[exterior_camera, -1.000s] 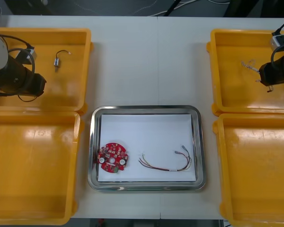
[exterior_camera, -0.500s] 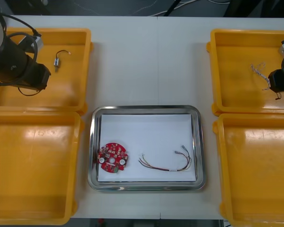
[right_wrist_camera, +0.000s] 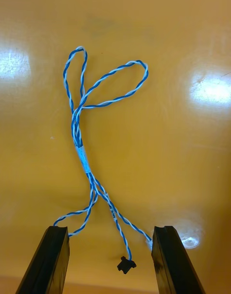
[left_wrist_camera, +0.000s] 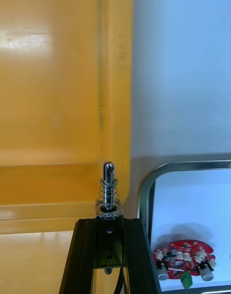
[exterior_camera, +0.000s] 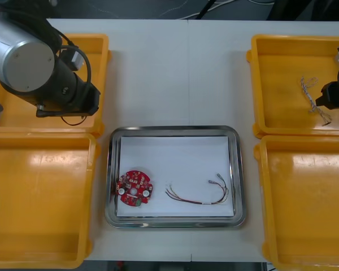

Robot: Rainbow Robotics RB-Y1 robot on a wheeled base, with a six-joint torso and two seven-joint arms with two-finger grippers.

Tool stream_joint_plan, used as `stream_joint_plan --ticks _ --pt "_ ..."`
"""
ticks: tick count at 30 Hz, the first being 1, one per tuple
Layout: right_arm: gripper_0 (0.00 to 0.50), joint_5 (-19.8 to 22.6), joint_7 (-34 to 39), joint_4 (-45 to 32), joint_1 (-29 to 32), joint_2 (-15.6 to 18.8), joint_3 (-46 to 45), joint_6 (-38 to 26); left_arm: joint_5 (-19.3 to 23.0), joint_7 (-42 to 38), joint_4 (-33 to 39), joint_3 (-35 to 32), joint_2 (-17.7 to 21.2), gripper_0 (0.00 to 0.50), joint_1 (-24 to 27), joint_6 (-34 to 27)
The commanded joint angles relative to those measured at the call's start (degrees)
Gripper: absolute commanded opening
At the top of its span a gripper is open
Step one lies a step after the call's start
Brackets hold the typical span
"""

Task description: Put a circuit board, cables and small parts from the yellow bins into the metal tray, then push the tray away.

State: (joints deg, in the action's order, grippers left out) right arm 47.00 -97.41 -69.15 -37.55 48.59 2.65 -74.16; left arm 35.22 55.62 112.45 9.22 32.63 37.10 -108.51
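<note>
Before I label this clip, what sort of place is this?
Probably an electronics kitting bench: yellow bins flank a metal tray holding a round red circuit board, and the left gripper holds a small metal part.

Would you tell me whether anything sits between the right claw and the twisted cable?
Nothing visible does: the open right claw hangs over the twisted cable, which lies alone on the yellow bin floor.

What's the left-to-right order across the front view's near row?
Near-left yellow bin → red circuit board → red and yellow cable → near-right yellow bin; board and cable lie in the metal tray. Beyond that row, the left claw grips a small metal part, the right claw stands open over a blue and white cable.
</note>
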Motion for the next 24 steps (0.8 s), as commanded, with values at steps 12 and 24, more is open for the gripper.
stream_joint_plan --ticks 12,24 --pt "0.5 -0.9 -2.7 5.8 -7.7 0.5 0.7 0.4 -14.7 -7.1 4.9 18.3 -7.9 0.0 -3.3 3.8" --pt "0.5 -2.4 -4.0 18.3 -14.9 -3.9 5.4 5.0 -19.7 -6.3 8.0 22.1 -8.0 0.0 -10.5 7.8"
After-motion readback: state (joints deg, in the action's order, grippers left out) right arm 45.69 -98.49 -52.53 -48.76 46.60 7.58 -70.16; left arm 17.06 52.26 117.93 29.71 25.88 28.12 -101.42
